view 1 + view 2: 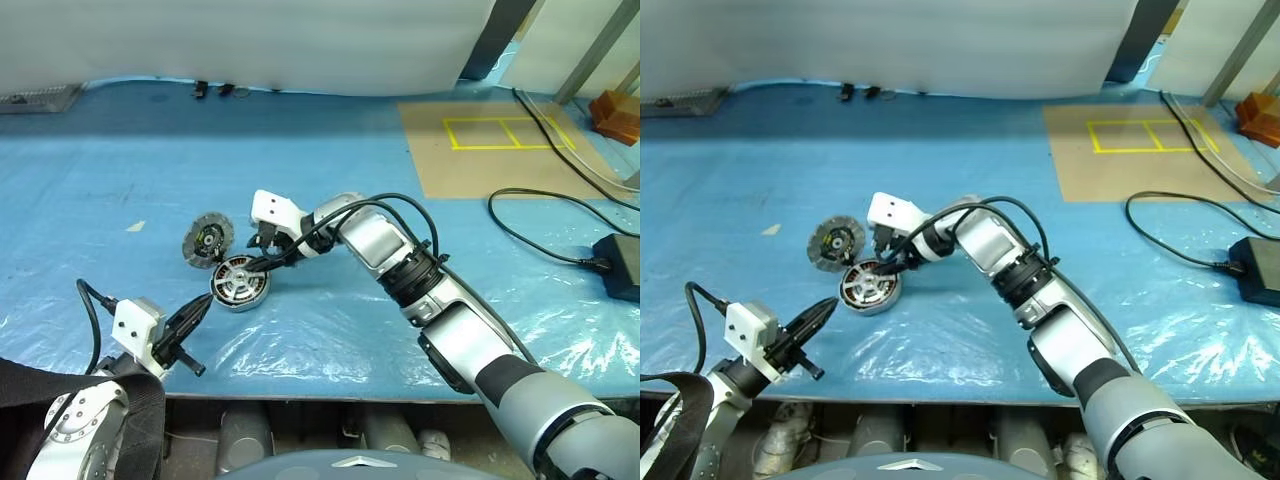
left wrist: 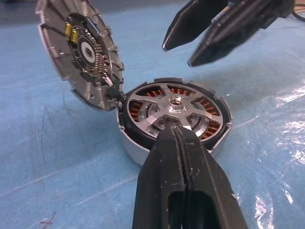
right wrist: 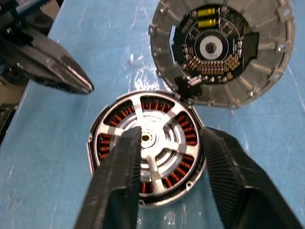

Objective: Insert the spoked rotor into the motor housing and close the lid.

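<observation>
The motor housing lies flat on the blue sheet, copper windings showing around its ring. The spoked rotor sits inside it, silver spokes and hub facing up. The lid stands tilted open at the housing's far-left edge, its circuit-board face turned toward the housing. My right gripper hovers open just above the rotor, one finger over the hub and the other near the housing's rim, holding nothing. My left gripper is shut and empty, its tip close to the housing's near rim.
Black cables and a power brick lie at the right. A brown board with yellow tape sits at the back right. Small dark items rest along the far edge. The table's front edge runs close below the housing.
</observation>
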{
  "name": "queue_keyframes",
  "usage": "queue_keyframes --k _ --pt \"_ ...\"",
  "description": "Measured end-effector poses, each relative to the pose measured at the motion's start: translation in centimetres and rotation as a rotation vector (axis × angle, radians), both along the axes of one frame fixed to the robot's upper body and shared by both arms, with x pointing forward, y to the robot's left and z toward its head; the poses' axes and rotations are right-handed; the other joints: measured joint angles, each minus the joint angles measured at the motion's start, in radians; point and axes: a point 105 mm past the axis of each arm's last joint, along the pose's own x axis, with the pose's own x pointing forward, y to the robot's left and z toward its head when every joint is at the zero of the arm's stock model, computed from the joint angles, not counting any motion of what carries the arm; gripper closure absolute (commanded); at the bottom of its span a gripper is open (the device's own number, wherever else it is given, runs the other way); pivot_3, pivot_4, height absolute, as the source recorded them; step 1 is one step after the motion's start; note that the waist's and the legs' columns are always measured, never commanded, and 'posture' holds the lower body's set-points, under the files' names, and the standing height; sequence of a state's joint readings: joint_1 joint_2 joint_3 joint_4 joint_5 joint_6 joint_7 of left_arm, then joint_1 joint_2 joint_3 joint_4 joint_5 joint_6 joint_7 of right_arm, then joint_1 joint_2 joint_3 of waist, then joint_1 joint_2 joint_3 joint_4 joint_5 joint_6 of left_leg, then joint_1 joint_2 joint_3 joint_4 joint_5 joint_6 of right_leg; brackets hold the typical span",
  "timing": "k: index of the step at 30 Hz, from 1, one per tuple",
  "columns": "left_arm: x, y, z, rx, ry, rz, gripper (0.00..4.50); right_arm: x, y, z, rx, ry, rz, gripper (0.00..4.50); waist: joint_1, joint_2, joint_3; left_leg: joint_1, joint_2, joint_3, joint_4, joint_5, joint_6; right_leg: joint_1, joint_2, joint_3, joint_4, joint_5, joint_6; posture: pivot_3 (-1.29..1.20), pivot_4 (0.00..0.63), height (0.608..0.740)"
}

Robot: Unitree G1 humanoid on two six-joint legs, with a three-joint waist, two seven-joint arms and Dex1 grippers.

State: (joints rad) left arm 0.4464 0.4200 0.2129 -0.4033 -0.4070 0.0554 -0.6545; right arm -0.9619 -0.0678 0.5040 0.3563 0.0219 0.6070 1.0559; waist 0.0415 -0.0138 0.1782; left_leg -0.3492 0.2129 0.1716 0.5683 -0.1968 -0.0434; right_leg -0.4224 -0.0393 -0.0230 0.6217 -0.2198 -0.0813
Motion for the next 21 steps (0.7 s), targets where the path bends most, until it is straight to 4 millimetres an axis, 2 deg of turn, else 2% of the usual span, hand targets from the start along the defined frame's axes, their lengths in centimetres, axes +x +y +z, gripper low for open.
queue_keyframes --k 3,7,10,15,21 --pt "0.0 -0.2 -0.1 -0.001 0.004 -0.005 4.5 -0.3 0.6 -0.2 0.045 0.01 -0.008 4.47 0.0 0.0 0.0 0.0 0.0 0.0 0.0 0.0 0.0 0.0 0.0 0.0 0.0 0.0 0.0 0.0 0.15 0.74" --pt "0.1 -0.1 -0.2 -0.002 0.01 0.002 4.5 -0.4 1.4 -1.5 0.068 0.005 -0.056 4.47 -0.001 0.0 0.0 0.0 0.0 0.0 0.0 0.0 0.0 0.0 0.0 0.0 0.0 0.0 0.0 0.0 0.15 0.74" --pt "0.1 -0.1 -0.2 -0.002 0.015 0.004 4.5 -0.5 1.6 -3.5 0.024 -0.035 -0.071 4.47 -0.001 0.0 0.0 0.0 0.0 0.0 0.001 0.0 0.0 0.0 0.0 0.0 0.0 0.0 0.0 0.0 0.15 0.74" --pt "0.1 -0.1 -0.3 -0.002 0.018 0.008 4.5 -0.5 2.0 -4.3 0.007 -0.149 -0.035 4.47 -0.002 0.001 0.0 0.002 -0.001 0.0 0.0 0.0 0.0 0.001 0.0 0.0 0.001 0.0 0.0 0.0 0.15 0.74" --pt "0.2 0.0 -0.2 0.002 0.014 0.007 4.5 -0.6 2.1 -3.9 0.077 -0.122 -0.038 4.47 -0.001 0.001 0.0 0.002 0.0 0.0 0.001 0.0 0.0 0.002 0.0 0.0 0.001 0.0 0.0 0.0 0.15 0.74"
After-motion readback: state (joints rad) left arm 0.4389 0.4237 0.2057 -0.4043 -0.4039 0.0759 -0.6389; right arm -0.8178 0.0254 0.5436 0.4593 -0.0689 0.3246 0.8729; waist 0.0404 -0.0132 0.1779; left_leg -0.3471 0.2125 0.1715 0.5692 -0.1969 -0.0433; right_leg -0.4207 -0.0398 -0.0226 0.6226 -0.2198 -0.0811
